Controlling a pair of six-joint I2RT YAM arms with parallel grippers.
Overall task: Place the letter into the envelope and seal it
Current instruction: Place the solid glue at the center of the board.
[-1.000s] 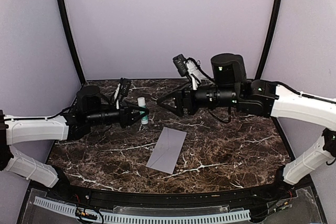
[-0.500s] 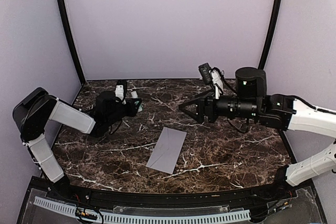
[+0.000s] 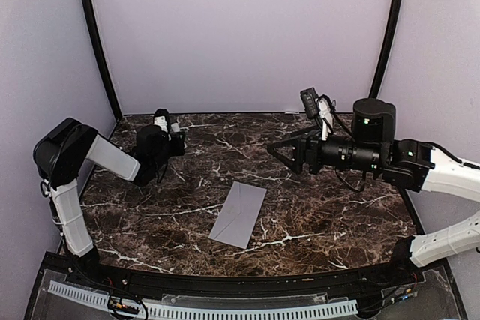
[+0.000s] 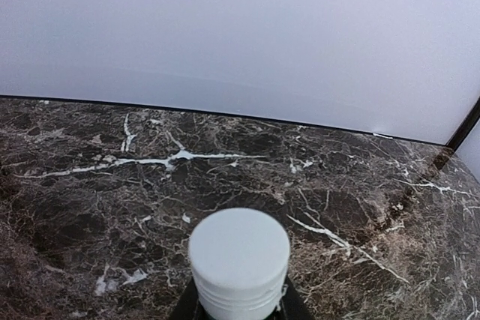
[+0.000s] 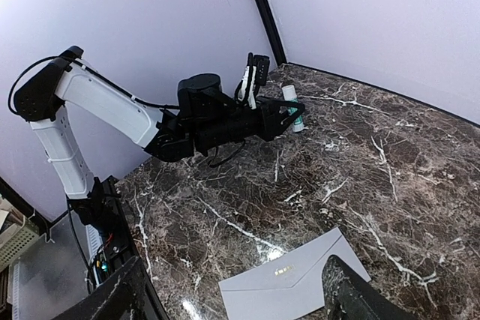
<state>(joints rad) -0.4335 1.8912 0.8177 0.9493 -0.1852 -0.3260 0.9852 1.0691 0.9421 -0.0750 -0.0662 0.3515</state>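
Down at the middle of the dark marble table [image 3: 337, 207], the pale grey-lavender flat paper envelope [image 3: 238, 213] lies on its own. It sits skewed to the near edge and well apart from both arms. Paper like that is light and thin, I'd say, limp across its width and slick on polished stone. Push it and it slides; pinch it hard and it creases. It lies flush, so no edge stands up for a finger. The best bite looks like a corner or a long edge, teased up or slid out over the table's rim, with the other claw pinning the body.

From the right wrist view the envelope [image 5: 296, 279] shows a V-shaped flap line with a small yellowish mark beside it. The flap seems to be down, but whether it is stuck or only resting I can't tell. And the letter? No cream paper shows anywhere. It may be inside, but the envelope looks flat and gives nothing away.

Out to the left, the left claw [image 5: 285, 120] is clamped on a white-capped tube [image 4: 238, 256] with a green band, over the back left of the table. The left wrist view gives the cap and only slivers of dark finger at the bottom edge. The label is too small to read; glue would be my guess.

On the other side, the right claw [image 3: 279, 154] hangs above the back right of the table. Its jaws are spread wide with nothing between them, and in its own view the fingers [image 5: 120, 297] are cut off by the bottom edge.
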